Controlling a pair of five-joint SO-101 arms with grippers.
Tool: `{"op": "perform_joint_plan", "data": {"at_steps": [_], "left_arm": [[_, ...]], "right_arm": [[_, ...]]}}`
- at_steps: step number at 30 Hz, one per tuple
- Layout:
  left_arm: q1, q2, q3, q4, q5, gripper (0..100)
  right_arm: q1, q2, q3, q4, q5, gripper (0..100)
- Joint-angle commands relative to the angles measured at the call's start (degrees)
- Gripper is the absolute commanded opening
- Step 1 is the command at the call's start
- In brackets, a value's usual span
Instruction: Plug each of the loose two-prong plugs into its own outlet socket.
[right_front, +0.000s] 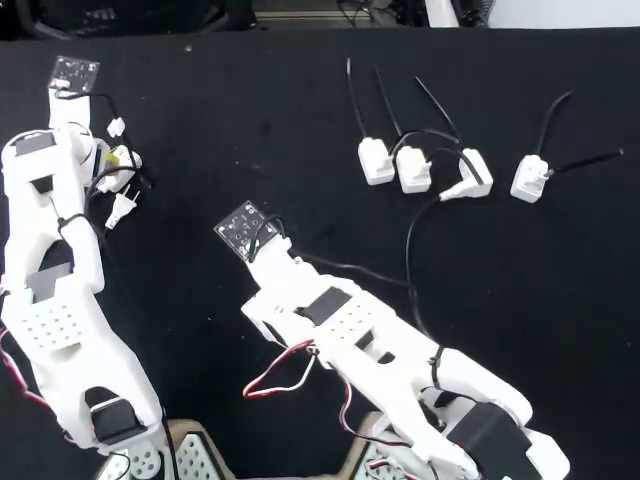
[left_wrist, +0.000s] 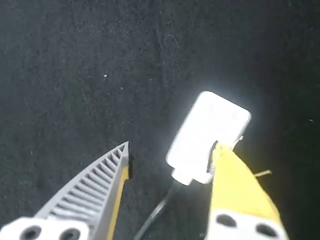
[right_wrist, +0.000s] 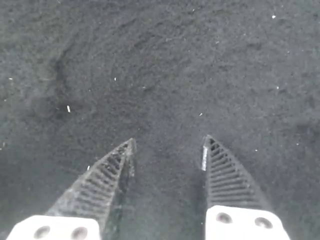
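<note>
A white outlet socket (left_wrist: 207, 132) with a dark cable lies on the black cloth, touching the inner side of the yellow finger (left_wrist: 230, 175) of my left gripper (left_wrist: 170, 150). That gripper is open, and its grey finger (left_wrist: 112, 175) stands well apart from the socket. From above, the left gripper (right_front: 118, 160) sits at the far left, with a plug (right_front: 122, 208) just beside it, prongs bare. My right gripper (right_wrist: 167, 147) hangs open over bare cloth with nothing between its fingers. Several white outlet sockets (right_front: 413, 170) stand in a row at the back right.
One socket (right_front: 473, 172) has an angled plug (right_front: 450, 193) at it, its cable (right_front: 410, 250) curving down towards the right arm (right_front: 340, 320). Thin black leads run back from the sockets. A black cloth (right_front: 250, 120) covers the table between the arms and the sockets.
</note>
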Motion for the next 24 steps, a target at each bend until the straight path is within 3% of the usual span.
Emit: {"op": "perform_joint_plan", "data": {"at_steps": [1,7,12,17,24], "left_arm": [[2.1,-2.1,-5.0,2.1,-0.8,27],[4.1,6.0,-12.0,2.5,-10.5,27],[3.6,13.0,-21.0,3.3,-10.5,27],[3.0,19.2,-31.2,11.6,-10.5,27],[3.0,29.6,-42.1,17.3,-10.5,27]], "right_arm": [[-0.7,-2.7,-0.7,-1.6,-0.1,20.1],[-0.7,-2.6,-0.7,-1.6,-0.1,20.1],[-0.7,-2.7,-0.7,-1.6,-0.1,20.1],[-0.7,-2.8,-0.7,-1.6,-0.1,20.1],[-0.7,-2.8,-0.7,-1.6,-0.1,20.1]]}}
